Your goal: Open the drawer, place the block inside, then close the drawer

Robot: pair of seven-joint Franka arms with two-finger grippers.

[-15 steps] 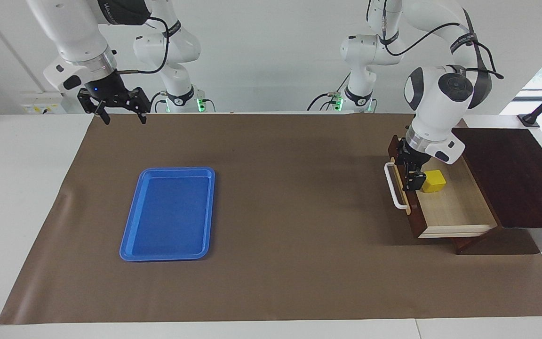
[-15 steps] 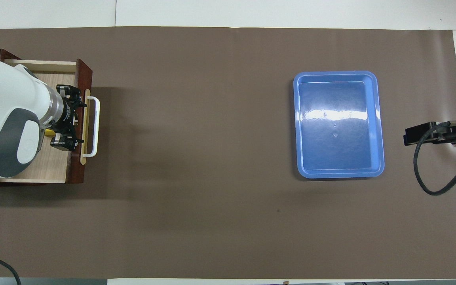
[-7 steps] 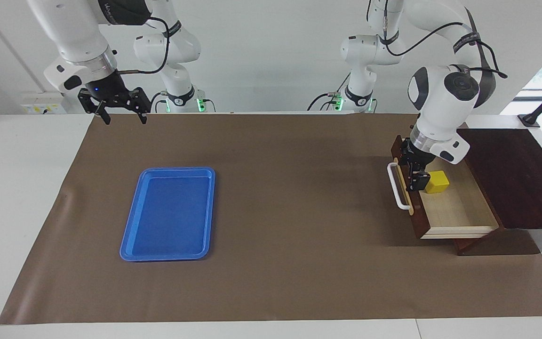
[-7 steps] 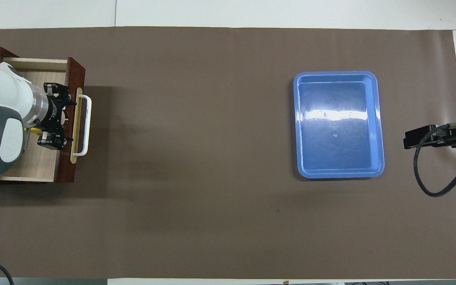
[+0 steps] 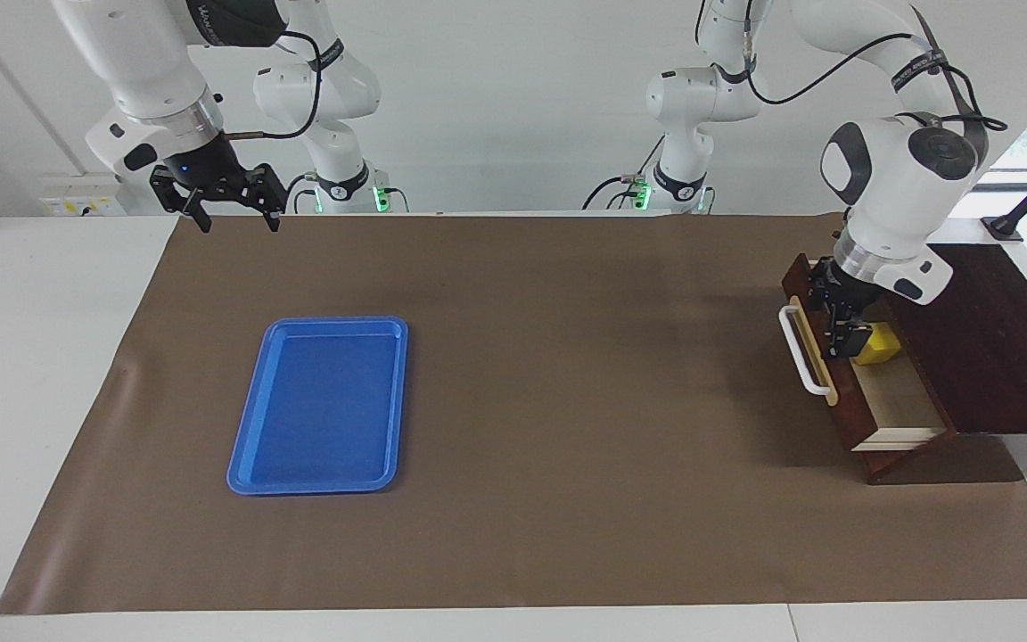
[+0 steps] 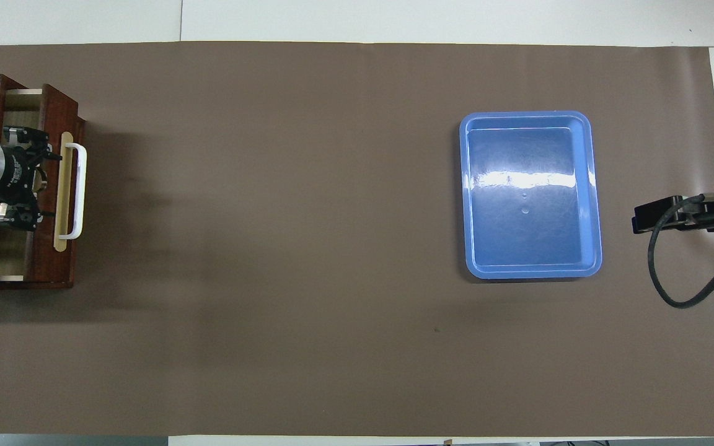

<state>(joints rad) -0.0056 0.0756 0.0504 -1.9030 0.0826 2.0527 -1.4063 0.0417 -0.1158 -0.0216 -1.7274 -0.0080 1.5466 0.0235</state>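
The dark brown drawer (image 5: 845, 406) with its white bar handle (image 5: 801, 352) stands a short way out of its dark box (image 5: 986, 348) at the left arm's end of the table. A narrow strip of pale interior (image 5: 901, 397) shows. The yellow block (image 5: 879, 348) lies inside, partly under the box's edge; the overhead view hides it. My left gripper (image 5: 842, 343) reaches down into the drawer just inside its front panel, beside the block. In the overhead view the left gripper (image 6: 19, 183) sits next to the handle (image 6: 77, 189). My right gripper (image 5: 235, 223) is open and waits.
A flat blue tray (image 5: 322, 406) lies on the brown mat (image 5: 567, 499) toward the right arm's end, also seen in the overhead view (image 6: 530, 195). The right gripper hangs over the mat's right end in the overhead view.
The drawer has slid most of the way into its box, together with my left gripper and the block. The right arm has barely moved.
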